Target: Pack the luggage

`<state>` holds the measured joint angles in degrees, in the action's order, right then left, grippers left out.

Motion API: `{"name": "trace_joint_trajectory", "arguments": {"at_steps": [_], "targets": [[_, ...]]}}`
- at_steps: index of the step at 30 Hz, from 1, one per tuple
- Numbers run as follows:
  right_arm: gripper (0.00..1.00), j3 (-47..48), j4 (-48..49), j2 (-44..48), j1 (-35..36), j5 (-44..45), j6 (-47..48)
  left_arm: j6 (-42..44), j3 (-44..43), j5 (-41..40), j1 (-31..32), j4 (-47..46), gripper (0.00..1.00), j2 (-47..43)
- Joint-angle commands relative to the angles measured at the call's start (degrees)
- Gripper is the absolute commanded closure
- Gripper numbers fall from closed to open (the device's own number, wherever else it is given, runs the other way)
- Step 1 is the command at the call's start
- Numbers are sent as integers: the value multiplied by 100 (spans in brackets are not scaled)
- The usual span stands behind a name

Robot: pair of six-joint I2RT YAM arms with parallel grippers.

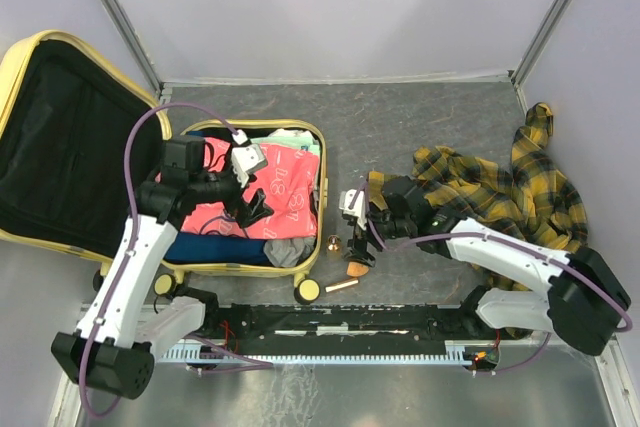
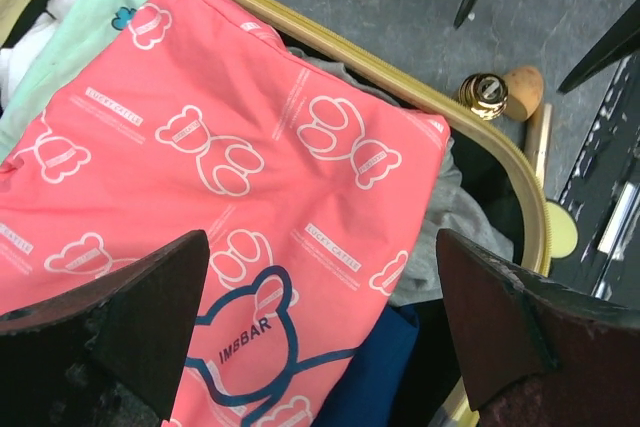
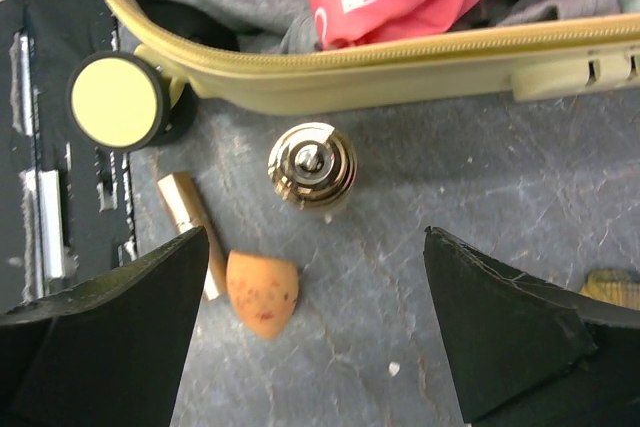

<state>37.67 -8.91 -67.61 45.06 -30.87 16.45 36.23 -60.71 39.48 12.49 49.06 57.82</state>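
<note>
Luggage (image 1: 318,197): open at centre-left of the top view, full of clothes.
Left gripper (image 2: 320,257): spread wide, empty, above a pink bear-print garment (image 2: 250,167).
Right gripper (image 3: 315,257): spread wide, empty, over a small gold-capped bottle (image 3: 311,162).
Risk: an off-centre close may topple the bottle or knock the makeup sponge (image 3: 262,292).

Pale lilac-grey wall panels (image 1: 340,7) close in the back and both sides, joined at the rear corners by slanting grey metal struts (image 1: 115,12). A dark grey speckled mat (image 1: 420,122) covers the table, meeting a glossy silver-grey strip (image 1: 330,397) at the near edge. Light is soft and even.
</note>
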Motion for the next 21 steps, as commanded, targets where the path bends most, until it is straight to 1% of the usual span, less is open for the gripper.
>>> {"name": "trace_joint_trajectory", "arguments": {"at_steps": [1, 4, 7, 12, 17, 21], "targets": [[6, -22, 1183, -365, 95, 106, 162, -1204, 250, 3, -33, -886, 0, -529], [8, -45, 1364, -557, 128, -174, 220, -1280, 333, -245, -36, -1049, 0, -668], [10, -215, 1745, -735, 241, -340, 226, -1335, 388, -284, -138, -1095, 0, -715], [16, -188, 2396, -1203, 416, -279, -29, -1237, 458, -343, -164, -935, 1, -720], [26, -142, 2754, -1618, 442, -159, -47, -1162, 497, -521, -161, -973, 1, -636], [28, -209, 2789, -1768, 443, -16, 32, -1171, 516, -526, -160, -1083, 2, -577]]}}
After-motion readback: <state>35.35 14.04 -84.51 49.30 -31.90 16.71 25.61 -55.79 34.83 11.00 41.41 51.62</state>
